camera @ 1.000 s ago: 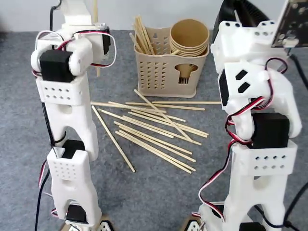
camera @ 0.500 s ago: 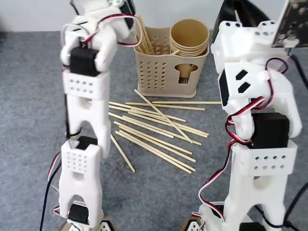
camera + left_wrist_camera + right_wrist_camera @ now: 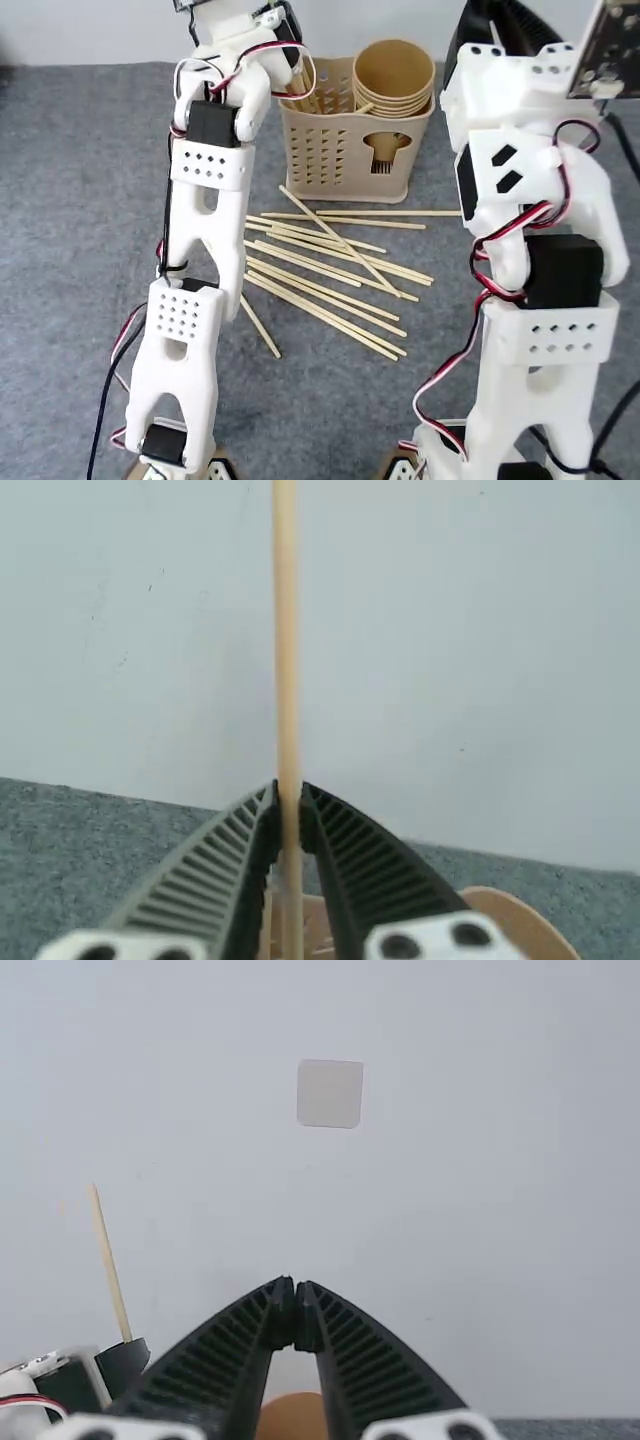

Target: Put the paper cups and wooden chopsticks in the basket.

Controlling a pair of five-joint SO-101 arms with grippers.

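Note:
My left gripper [image 3: 287, 792] is shut on a single wooden chopstick [image 3: 285, 630], which it holds upright against the white wall. In the high view the left arm [image 3: 215, 130] stands at the back-left corner of the beige basket [image 3: 345, 150]. The basket holds a stack of paper cups [image 3: 394, 75] and a bundle of chopsticks [image 3: 312, 98]. Several loose chopsticks [image 3: 330, 270] lie fanned on the grey mat in front of it. My right gripper [image 3: 295, 1285] is shut with nothing in it and faces the wall. The held chopstick [image 3: 108, 1260] also stands up in the right wrist view.
The right arm [image 3: 530, 200] towers on the right side, close to the basket's right wall. Grey mat [image 3: 60, 250] lies open to the left of the left arm and in front of the chopstick pile. A white wall [image 3: 450, 1160] closes the back.
The left arm has swung right from the far left of the mat to the basket's back-left corner, carrying the chopstick. The right arm has stayed put.

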